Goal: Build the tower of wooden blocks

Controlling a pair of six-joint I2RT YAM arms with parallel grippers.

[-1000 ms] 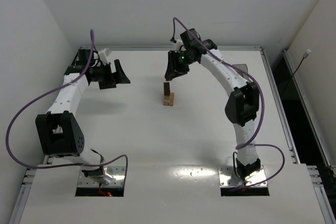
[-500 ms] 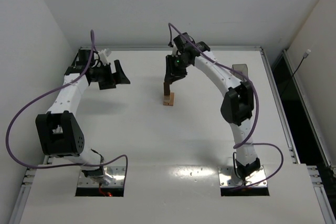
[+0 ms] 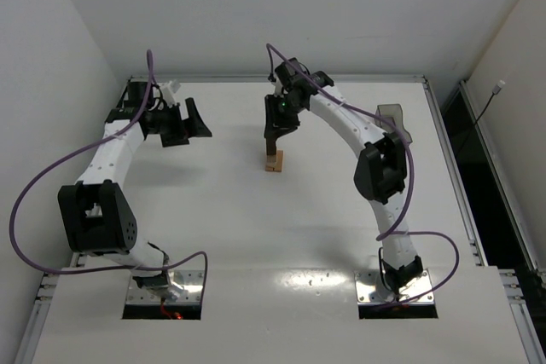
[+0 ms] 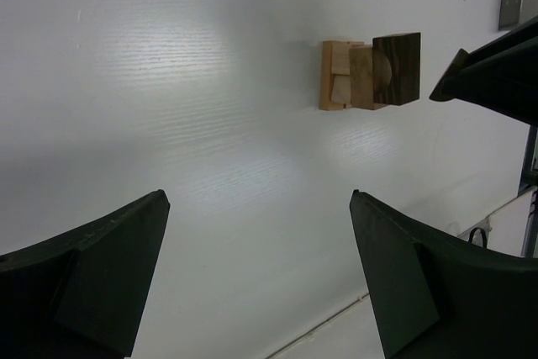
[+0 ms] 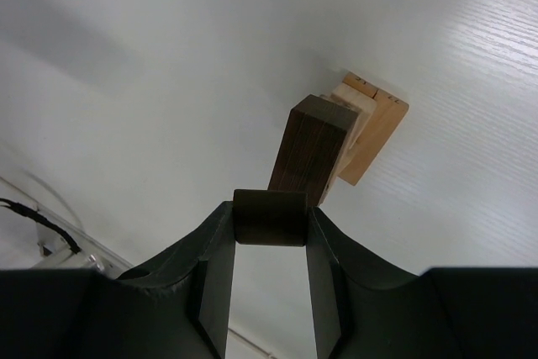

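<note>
And the right gripper (image 5: 269,209) is pinched on a dark block (image 5: 269,221), poised just above the wood block tower (image 5: 340,119), tan base (image 5: 377,128), dark bar (image 5: 309,153) upright, in the middle of the table (image 3: 213,210). Far left, the left gripper (image 4: 259,199) gapes wide, holding nothing.

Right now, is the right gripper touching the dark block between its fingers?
Touching. Right wrist view: the right gripper clamps the dark block, both fingers flush against it.
</note>
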